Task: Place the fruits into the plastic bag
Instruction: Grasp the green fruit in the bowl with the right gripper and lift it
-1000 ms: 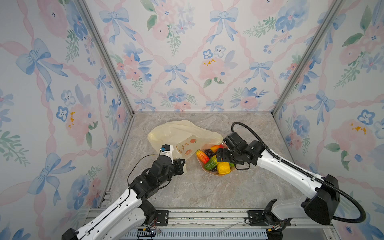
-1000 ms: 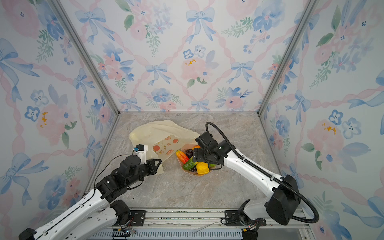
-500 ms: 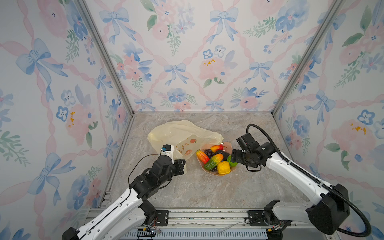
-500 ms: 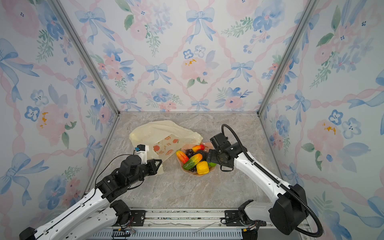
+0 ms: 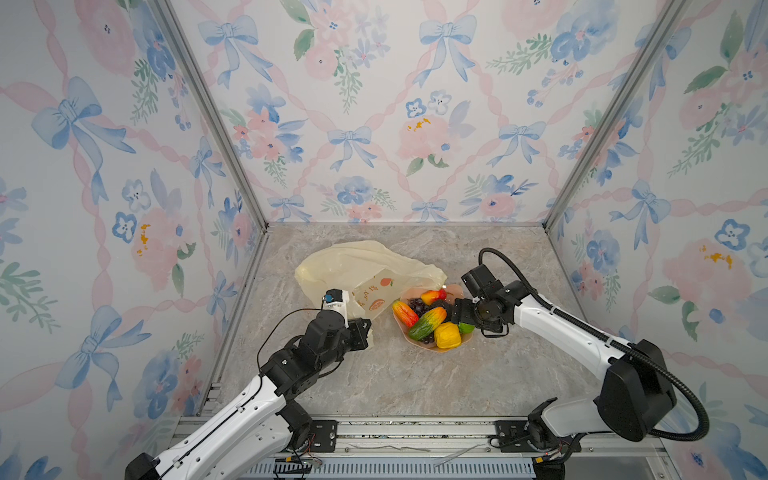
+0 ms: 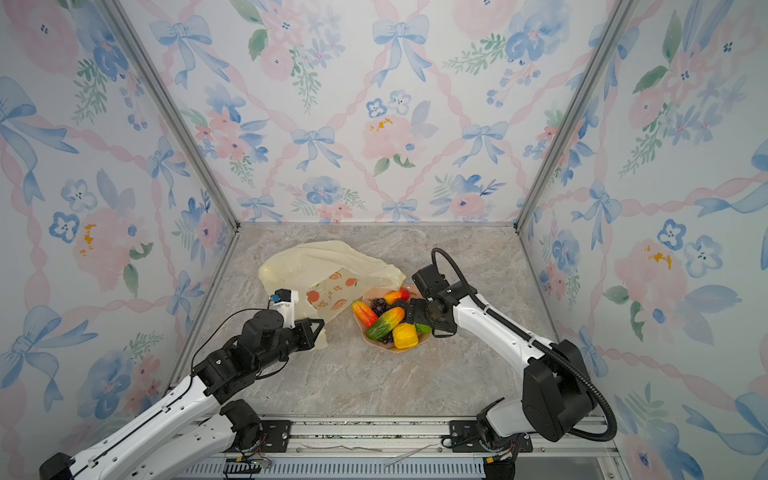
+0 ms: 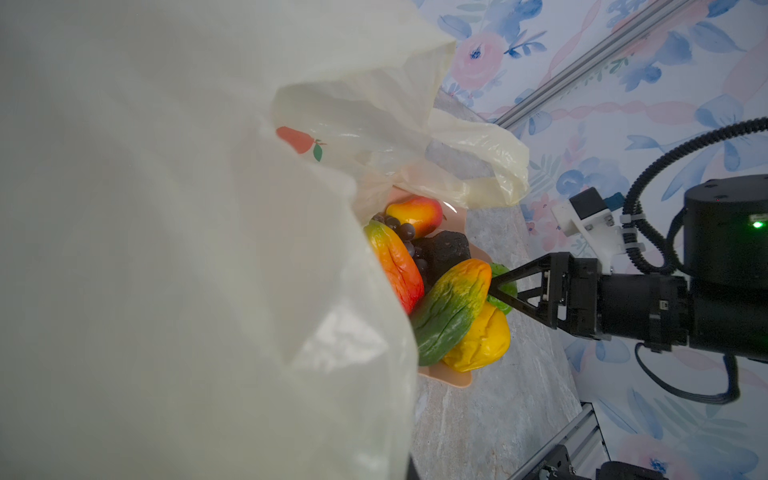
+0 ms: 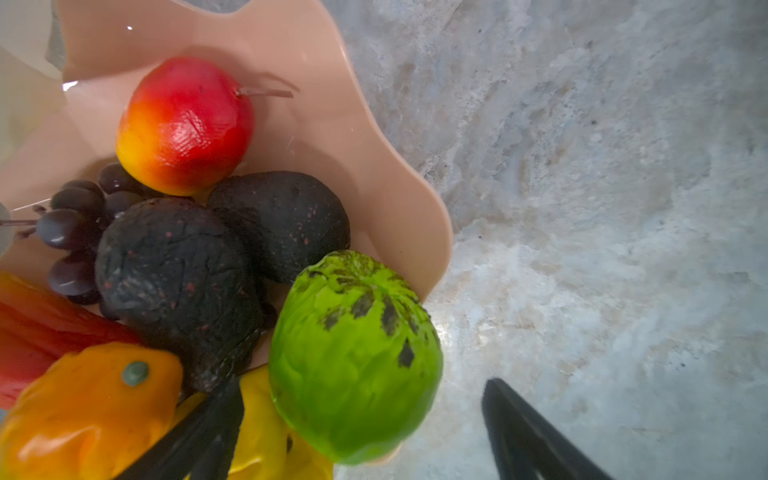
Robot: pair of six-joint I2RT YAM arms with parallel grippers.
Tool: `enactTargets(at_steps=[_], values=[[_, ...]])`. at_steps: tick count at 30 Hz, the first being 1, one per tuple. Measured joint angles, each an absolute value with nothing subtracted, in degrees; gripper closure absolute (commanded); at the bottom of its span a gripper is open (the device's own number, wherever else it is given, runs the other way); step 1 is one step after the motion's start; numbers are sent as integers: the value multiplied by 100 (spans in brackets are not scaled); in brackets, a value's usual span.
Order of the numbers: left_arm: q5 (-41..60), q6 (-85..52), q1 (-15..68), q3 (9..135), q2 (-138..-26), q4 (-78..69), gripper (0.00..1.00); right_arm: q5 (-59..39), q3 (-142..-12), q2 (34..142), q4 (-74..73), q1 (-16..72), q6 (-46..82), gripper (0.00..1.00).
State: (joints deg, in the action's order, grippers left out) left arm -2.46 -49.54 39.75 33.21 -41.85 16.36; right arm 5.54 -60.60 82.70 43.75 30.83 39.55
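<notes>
Right wrist view, right end effector (image 8: 365,384) wide around lime (image 8: 353,353); left end effector (image 5: 362,330) pinching plastic bag (image 5: 357,266)

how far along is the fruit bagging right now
Nothing looks bagged: the fruits all sit in the pink dish. In hand: the left gripper is shut on the edge of the plastic bag, and the right gripper stands open around the lime, not yet closed. Left: moving every fruit into the bag.

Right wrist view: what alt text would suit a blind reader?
An open right gripper straddles a green lime at the edge of a wavy pink dish. The dish also holds a red-yellow mango, dark grapes and two black lumpy fruits, on a marble table.
</notes>
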Motion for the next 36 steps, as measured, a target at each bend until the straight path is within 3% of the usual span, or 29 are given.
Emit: enactTargets(at_steps=[5,15,19,36], values=[[-246,-4954,3975,3323,-4222,1632,100,552,-6058,8468,4268,3068,3935,11],[-246,-4954,3975,3334,-4294,1632,100,475,-6055,8554,4174,3046,3822,37],[-246,-4954,3975,3334,-4338,1636,100,473,-6055,8541,4178,3046,3813,43],[-200,-4954,3975,3334,-4125,1636,100,663,-6158,7378,4484,3046,3835,47]])
